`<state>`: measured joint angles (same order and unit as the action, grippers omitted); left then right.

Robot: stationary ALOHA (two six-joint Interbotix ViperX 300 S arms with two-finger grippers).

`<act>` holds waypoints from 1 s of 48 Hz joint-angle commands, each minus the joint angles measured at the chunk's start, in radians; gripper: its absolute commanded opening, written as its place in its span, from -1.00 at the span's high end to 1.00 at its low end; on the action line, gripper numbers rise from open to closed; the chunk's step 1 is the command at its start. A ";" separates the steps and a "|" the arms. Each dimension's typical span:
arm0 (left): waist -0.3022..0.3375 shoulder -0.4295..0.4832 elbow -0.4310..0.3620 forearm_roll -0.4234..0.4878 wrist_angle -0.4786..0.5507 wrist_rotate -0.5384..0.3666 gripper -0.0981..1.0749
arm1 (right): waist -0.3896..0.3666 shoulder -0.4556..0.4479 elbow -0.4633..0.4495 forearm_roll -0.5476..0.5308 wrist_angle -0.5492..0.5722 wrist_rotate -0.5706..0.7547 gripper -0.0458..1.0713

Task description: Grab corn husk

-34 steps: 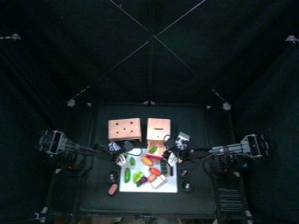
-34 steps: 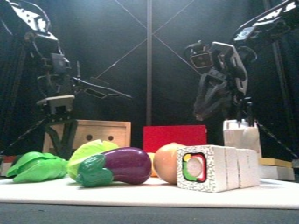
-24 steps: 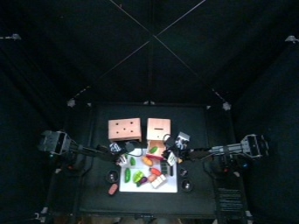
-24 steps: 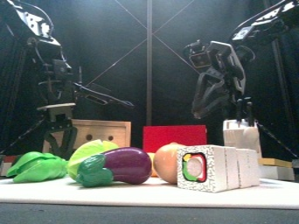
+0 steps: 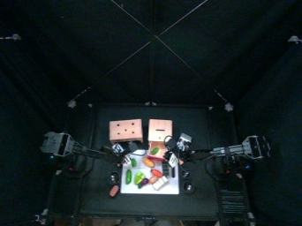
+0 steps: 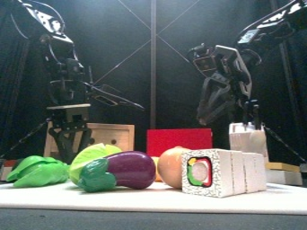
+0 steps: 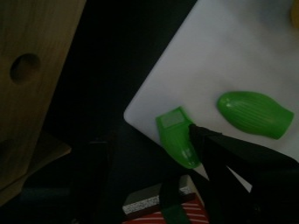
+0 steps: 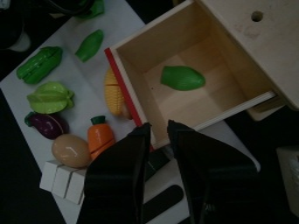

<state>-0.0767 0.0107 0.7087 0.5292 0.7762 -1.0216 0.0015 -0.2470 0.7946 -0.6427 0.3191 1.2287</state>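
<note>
Approach step, by my reading: nothing is held yet.

Top view: white mat [image 5: 151, 185] lies at the front middle of the worktop, crowded with toy food; two boxes sit behind it, both wooden. Left arm comes in over the mat's left edge, right arm over its right edge. Items are too small here to name singly.

Front view: left claw [image 6: 67, 135] hangs above the mat's left end, jaws pointing down and standing apart. Below and in front of it lie green pieces beside an eggplant [image 6: 124, 169]. Right arm hangs behind the right end, clear of everything.

Left wrist view: two green pieces lie near the mat's corner. The long ribbed one, which I take for the corn husk [image 7: 177, 140], lies farther onto the mat, clear of the jaws; a smaller green piece lies at the mat's corner by the jaw tips. Left claw is empty. Next move likely calls for a shift farther onto the mat and a descent, jaws straddling the husk across its narrow side, then a close. The smaller piece's near end is hidden behind one jaw.

Right wrist view: right claw [image 8: 156, 149] points at the open wooden box, which holds one green piece [image 8: 183, 78]. Its jaws show a narrow gap and grip nothing. Corn cob [image 8: 114, 92] lies against the box's red front.
</note>
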 commanded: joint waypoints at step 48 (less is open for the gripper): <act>0.000 0.095 -0.038 -0.153 -0.063 0.006 -0.57 | -0.005 -0.002 -0.031 0.003 -0.006 0.002 -0.26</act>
<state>-0.0798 0.1028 0.6688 0.3774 0.7378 -1.0155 -0.0015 -0.2362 0.7885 -0.6412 0.3175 1.2257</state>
